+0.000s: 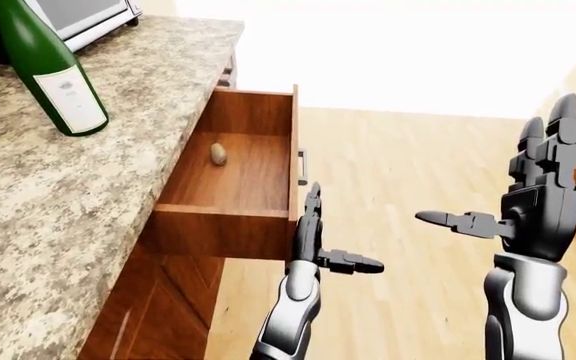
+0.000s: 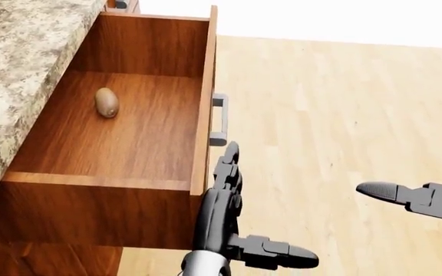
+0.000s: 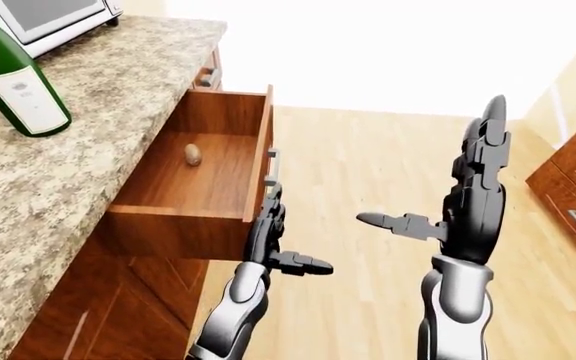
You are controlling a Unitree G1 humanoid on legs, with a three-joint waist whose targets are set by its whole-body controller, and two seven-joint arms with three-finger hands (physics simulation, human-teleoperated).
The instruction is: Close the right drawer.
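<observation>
Drawer (image 1: 230,187) pulled out under bench (image 1: 78,180), just left of our left hand (image 1: 313,236), fingers spread, flat against drawer front. Right hand (image 1: 538,195) spread, well apart.

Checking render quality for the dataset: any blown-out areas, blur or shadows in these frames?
Left-eye and right-eye views: the top past the floor is pure white, no detail. Head view: same white band along the top; sharp throughout, no blur. The drawer interior is evenly lit, and the small brown object in it casts hardly any shadow.
</observation>
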